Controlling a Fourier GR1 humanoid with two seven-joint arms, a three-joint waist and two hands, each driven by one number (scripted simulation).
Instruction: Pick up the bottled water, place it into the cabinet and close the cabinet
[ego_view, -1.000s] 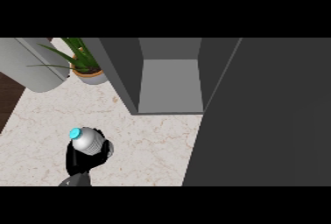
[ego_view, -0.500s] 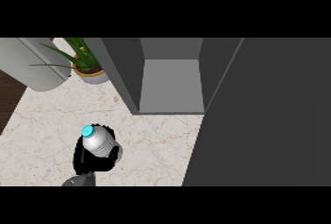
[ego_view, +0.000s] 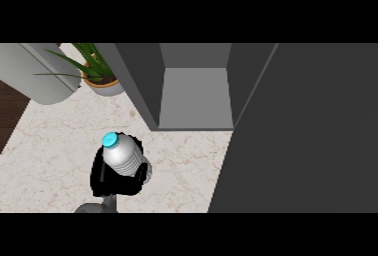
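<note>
1. The bottled water is at about 8 o'clock from the view's middle, over the pale marbled counter. It looks upright, seen from above, with its turquoise cap at its 11 o'clock end.
2. The left hand is wrapped round the bottle: black fingers curl up both its sides and below it. The bottle's lower part is hidden by them, so whether its base touches the counter cannot be told.
3. Single fingers cannot be made out; the hand reads as one black mass behind and below the ribbed clear body.
4. Only a short grey piece of the forearm shows, cut off by the lower edge at 6 o'clock from the hand.
5. The right hand shows nowhere.
6. The cabinet stands open at 12 o'clock from the middle, well apart from the bottle, which lies outside it toward 8 o'clock. Its grey floor and side walls show; its upper part is cut off by the top edge.
7. A broad dark panel, which seems to be the cabinet door, fills the side from 1 to 5 o'clock and hides all the counter behind it.
8. A potted plant sits at 10 o'clock, just beside the cabinet's left wall; its leaves are cut off at the top.
9. A pale grey rounded thing lies at 10 o'clock beside the plant, partly out of view; what it is cannot be told.
</note>
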